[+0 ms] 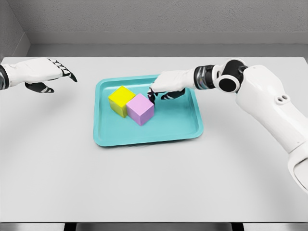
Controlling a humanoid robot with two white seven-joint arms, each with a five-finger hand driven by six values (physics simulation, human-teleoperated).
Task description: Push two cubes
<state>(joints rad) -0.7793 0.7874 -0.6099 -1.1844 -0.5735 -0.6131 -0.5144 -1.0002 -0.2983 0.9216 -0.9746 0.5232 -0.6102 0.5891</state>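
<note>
Where the right arm reaches in over the teal tray's far right part, the right hand [166, 85] sits low with fingers held together and extended, dark fingertips [153, 92] pointing left at the upper right edge of the pink cube [140, 109]; whether they touch it cannot be told. Pink cube rests inside the teal tray [144, 137], left of centre. Yellow cube [121, 100] stands directly behind and left of the pink one, faces touching. Both cubes sit flat on the tray floor. Tray lies mid-table on the white table [154, 183]. Left hand [45, 73] hovers over the table's far left, well apart from the tray, fingers extended and relaxed, holding nothing.
</note>
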